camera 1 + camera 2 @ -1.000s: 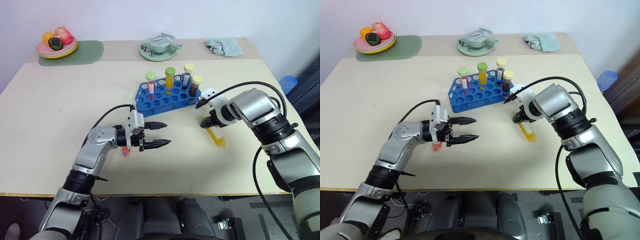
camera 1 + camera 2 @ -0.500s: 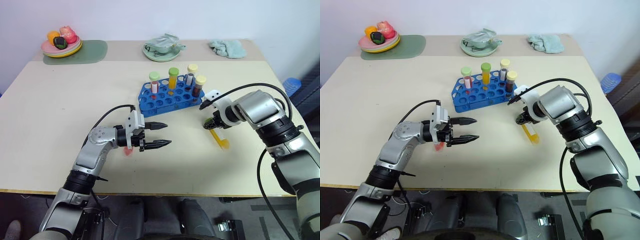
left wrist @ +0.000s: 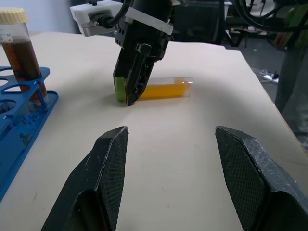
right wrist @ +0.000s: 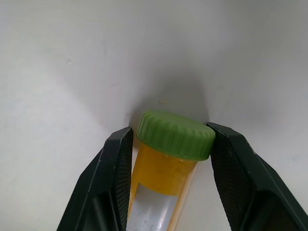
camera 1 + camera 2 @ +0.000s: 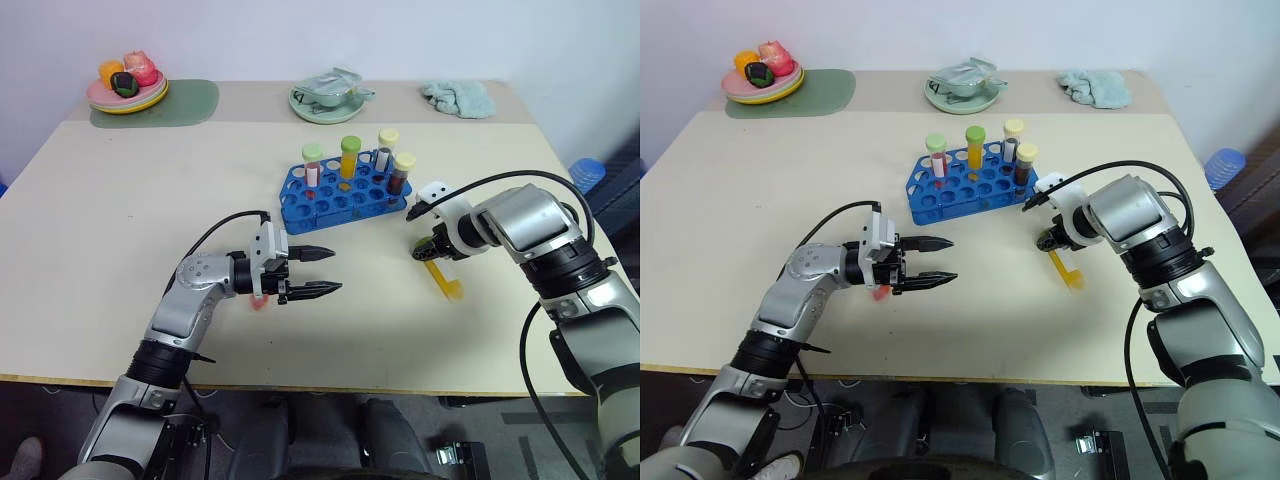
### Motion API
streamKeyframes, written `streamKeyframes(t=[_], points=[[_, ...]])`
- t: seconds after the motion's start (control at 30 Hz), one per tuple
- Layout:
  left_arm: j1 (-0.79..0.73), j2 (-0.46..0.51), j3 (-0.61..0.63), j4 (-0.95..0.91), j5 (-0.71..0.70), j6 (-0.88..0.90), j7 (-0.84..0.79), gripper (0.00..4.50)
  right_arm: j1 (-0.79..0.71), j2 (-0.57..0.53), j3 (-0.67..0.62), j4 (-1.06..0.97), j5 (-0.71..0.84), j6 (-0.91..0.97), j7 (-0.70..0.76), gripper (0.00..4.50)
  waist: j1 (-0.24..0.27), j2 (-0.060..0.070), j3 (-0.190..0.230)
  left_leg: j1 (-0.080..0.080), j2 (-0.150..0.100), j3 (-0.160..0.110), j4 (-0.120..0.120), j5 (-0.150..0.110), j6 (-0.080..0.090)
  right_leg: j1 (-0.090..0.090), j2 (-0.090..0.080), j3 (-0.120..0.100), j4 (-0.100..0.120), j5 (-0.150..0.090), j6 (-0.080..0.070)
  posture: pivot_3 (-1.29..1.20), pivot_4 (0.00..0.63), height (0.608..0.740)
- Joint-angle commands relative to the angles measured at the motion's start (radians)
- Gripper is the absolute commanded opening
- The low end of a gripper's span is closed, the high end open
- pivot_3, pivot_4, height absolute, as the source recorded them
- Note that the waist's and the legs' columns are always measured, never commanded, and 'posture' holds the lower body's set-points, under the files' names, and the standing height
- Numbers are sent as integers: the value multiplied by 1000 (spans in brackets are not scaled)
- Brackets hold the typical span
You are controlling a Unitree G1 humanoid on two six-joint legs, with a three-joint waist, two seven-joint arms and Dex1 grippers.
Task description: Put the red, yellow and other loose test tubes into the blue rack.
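The yellow test tube (image 5: 446,280) lies flat on the table, to the right of the blue rack (image 5: 345,197). My right gripper (image 5: 429,252) points down at it, part open around the tube's green cap (image 4: 175,134), one finger on each side. In the rack stand a red tube with a pale green cap (image 5: 312,166), an orange tube (image 5: 349,160), a greyish tube (image 5: 385,152) and a dark brown tube with a cream cap (image 5: 402,173). My left gripper (image 5: 320,271) hovers open and empty in front of the rack, pointing toward the right gripper (image 3: 139,62).
At the back of the table are a plate of toy food (image 5: 127,88) on a green mat (image 5: 180,102), a green dish with crumpled wrapping (image 5: 328,93) and a pale cloth (image 5: 458,98). The table's right edge is close to my right arm.
The whole picture has shifted a little. Neither gripper nor the tubes have visibly moved on the table.
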Motion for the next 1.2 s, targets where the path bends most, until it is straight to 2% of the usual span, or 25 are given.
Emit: streamKeyframes(t=[0.03, 0.23, 0.37, 0.7, 1.1, 1.2], points=[[-11, -3, 12, -7, -6, -23, -10, 2909, 49, -36, 27, 31, -5, 28, -9, 2372, 0, 0, 0, 0, 0, 0, 0, 0, 0, 0, 0, 0, 0, 0, 0, 0, 150, 740], [-19, -5, 10, -1, -4, -24, -12, 2909, 64, -40, 27, 15, 2, 32, -12, 2372, 0, 0, 0, 0, 0, 0, 0, 0, 0, 0, 0, 0, 0, 0, 0, 0, 150, 740], [-21, -6, 9, -5, -4, -20, -10, 2909, 67, -30, 11, 13, 5, 22, -17, 1152, -2, -1, -1, 0, 0, 0, 0, 0, 0, 1, 0, 0, -1, 0, 0, 0, 150, 740], [-14, 0, 15, -37, -11, 5, 9, 2909, 83, 5, -80, -32, 46, 57, -49, 1152, -4, -1, -1, 0, 0, 0, 0, 0, 0, 0, 0, 0, 0, 0, 0, 0, 150, 740], [-12, 9, 24, -51, -16, 19, 14, 2909, 104, -4, -119, -86, 70, 20, -52, 1152, -5, -1, -1, 0, 0, 0, 0, 0, 0, 0, 0, 0, 0, 0, 0, 0, 150, 740], [-13, 7, 20, -48, -14, 18, 12, 2909, 117, -26, -96, -99, 73, -9, -28, 1152, -5, -1, -1, 0, 0, 0, -1, 0, 0, 0, 0, 0, 0, 0, 0, 0, 150, 740]])
